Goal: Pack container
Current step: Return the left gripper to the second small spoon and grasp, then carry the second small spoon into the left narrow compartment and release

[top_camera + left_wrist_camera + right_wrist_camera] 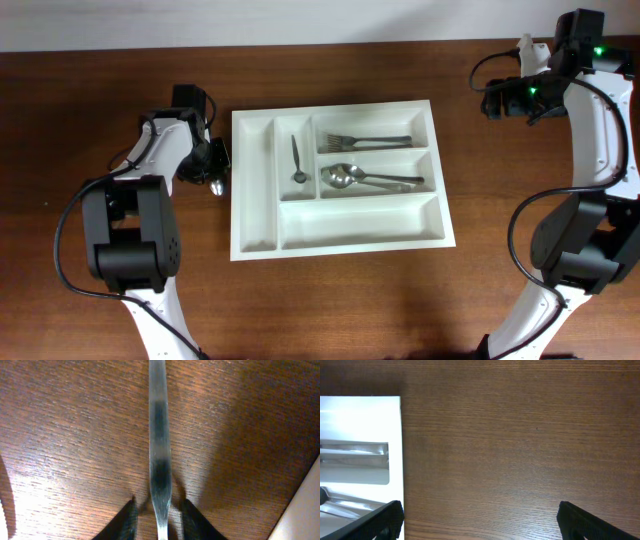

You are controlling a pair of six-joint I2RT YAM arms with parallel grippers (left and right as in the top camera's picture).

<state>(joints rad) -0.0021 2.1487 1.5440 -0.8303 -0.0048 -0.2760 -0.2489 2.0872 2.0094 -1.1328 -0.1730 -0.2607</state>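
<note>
Brown wooden surface (pixel 520 450), filling most of the view. White tray (pixel 395 435), one end at left edge; metal cutlery (pixel 355 450) lying inside. Two dark fingers (pixel 375 522), bottom corners, wide apart.

The white-and-black left arm (pixel 150 150) is folding inward, its black left gripper (pixel 214 170) pointing straight down with the fingers (pixel 125 522) sitting narrowly apart. The white-and-black right arm (pixel 600 130) is reaching far out, its black right gripper (pixel 492 100) holding its fingers (pixel 370 520) spread wide.
</note>
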